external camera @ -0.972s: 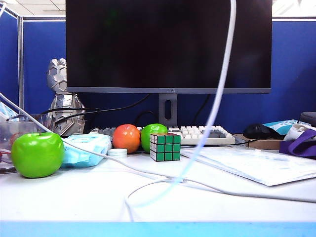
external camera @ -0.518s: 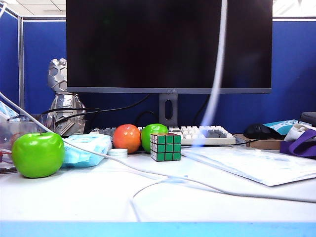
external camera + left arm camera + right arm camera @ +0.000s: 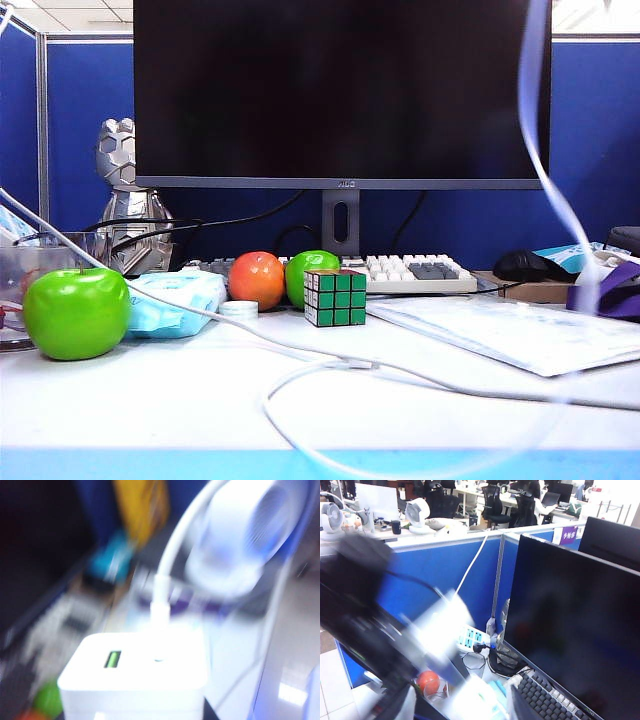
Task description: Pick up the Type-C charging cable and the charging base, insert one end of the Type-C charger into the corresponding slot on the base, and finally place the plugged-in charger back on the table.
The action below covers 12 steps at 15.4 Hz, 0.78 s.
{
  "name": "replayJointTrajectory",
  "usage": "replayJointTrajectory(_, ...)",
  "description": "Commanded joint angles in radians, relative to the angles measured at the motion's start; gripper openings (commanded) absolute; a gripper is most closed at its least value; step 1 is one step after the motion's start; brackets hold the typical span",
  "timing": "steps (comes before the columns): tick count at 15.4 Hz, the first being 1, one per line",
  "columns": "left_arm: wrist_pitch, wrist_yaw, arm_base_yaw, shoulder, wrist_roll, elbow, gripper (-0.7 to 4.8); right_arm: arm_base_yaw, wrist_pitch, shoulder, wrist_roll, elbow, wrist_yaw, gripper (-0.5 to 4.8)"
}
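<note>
No gripper shows in the exterior view. The glossy white Type-C charging cable [image 3: 533, 120] hangs down from above at the right and loops over the table [image 3: 150, 410]. In the blurred left wrist view, my left gripper [image 3: 132, 702] is shut on the white charging base [image 3: 145, 670]. The cable's plug [image 3: 160, 612] stands on the base's face beside a green slot and looks seated. The right wrist view shows the left arm holding the base [image 3: 442, 625], with the cable [image 3: 472, 562] rising from it. My right gripper [image 3: 465, 705] is half open and holds nothing.
A green apple [image 3: 75, 312], a light-blue tissue pack [image 3: 175, 300], an orange fruit [image 3: 256, 279], a second green fruit [image 3: 305, 270] and a Rubik's cube [image 3: 335, 297] stand before the monitor [image 3: 340, 90]. A keyboard [image 3: 420, 272] and papers [image 3: 510, 335] lie right. A thicker white cord [image 3: 200, 315] crosses the table.
The hanging cable has swung from the middle of the exterior view over to the right. Its loop on the table has spread toward the front edge.
</note>
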State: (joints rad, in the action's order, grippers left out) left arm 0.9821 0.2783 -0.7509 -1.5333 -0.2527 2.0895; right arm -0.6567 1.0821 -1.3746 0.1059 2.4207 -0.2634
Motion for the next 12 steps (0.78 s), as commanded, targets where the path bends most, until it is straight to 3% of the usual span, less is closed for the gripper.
replayJointTrajectory(1,0.093,-0.039,-0.001,-0.13,-0.032,-0.004,0.17,0.0,-0.01,0.009,0.006,0.003,0.0,2.43)
replayJointTrajectory(6,0.128,-0.066,-0.003,-0.373,-0.032,-0.005,0.17,0.0,0.015,0.014,0.007,0.003,0.0,2.43)
replayJointTrajectory(7,0.136,-0.106,-0.002,-0.563,-0.031,-0.005,0.18,0.0,0.018,0.014,0.006,0.003,0.004,2.43)
replayJointTrajectory(9,0.13,-0.143,0.004,-0.674,-0.029,-0.005,0.18,0.0,0.042,0.013,0.007,0.002,0.004,2.43)
replayJointTrajectory(12,0.12,-0.144,0.008,-0.781,-0.018,-0.005,0.42,0.0,0.052,0.02,0.007,0.002,0.068,2.43)
